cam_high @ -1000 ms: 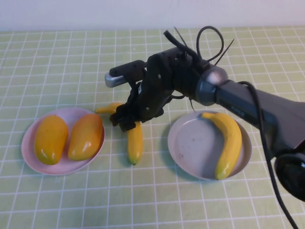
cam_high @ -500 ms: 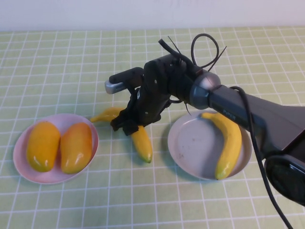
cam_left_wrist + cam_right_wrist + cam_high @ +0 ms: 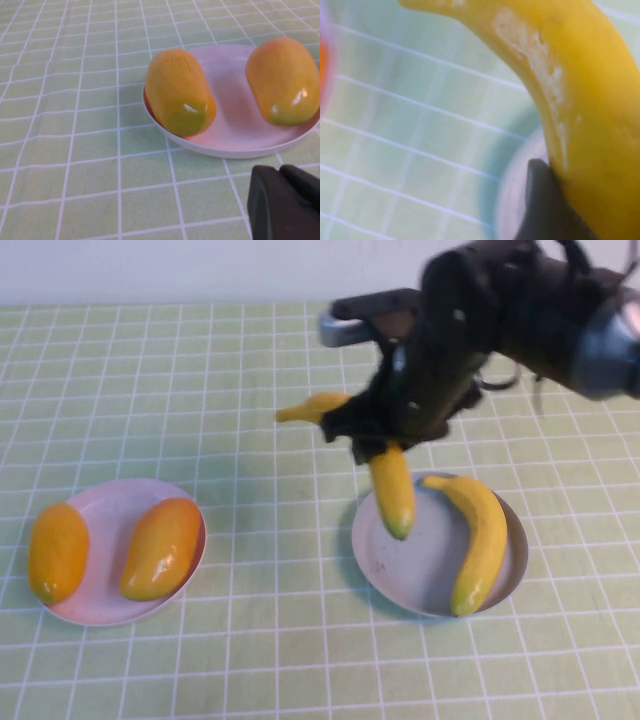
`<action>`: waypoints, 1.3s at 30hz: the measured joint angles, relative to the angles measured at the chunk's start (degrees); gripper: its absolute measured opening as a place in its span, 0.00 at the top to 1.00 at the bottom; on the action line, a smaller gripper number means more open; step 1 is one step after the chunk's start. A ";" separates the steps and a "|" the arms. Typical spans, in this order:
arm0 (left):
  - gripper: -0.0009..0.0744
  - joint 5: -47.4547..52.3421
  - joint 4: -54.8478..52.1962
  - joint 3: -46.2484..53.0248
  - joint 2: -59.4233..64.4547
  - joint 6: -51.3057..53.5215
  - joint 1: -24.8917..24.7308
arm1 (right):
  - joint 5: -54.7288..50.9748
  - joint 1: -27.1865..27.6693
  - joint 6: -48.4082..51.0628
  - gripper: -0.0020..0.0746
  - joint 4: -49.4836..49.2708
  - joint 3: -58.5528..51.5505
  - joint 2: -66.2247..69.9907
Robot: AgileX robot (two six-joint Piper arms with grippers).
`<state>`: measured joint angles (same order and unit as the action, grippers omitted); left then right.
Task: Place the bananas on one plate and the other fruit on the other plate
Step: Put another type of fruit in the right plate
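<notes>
The right claw is gripping a banana above the grey-blue plate holding another banana; the closed left claw is sitting beside the pink plate carrying two mangoes.

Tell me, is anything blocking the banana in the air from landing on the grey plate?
Nothing visible. The right gripper holds the banana above the grey-blue plate; the other banana fills the plate's right side, the left is bare. The left gripper, shut, is near the pink plate.
</notes>
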<state>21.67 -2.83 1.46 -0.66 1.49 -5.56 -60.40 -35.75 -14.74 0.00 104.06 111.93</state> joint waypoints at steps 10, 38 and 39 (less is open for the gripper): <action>0.99 0.00 0.00 0.00 0.00 0.00 0.00 | 12.02 4.55 -8.44 0.57 -2.55 -25.22 -8.51; 0.99 0.00 0.00 0.00 0.00 0.00 0.00 | 8.97 4.35 -6.91 0.59 -2.59 -26.82 -15.60; 0.99 0.00 0.00 0.00 0.00 0.00 0.00 | 8.33 4.06 -5.69 0.67 -2.50 -27.47 -17.83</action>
<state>21.67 -2.83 1.46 -0.66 1.49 -5.56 -52.07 -31.69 -20.43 -2.50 76.59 94.09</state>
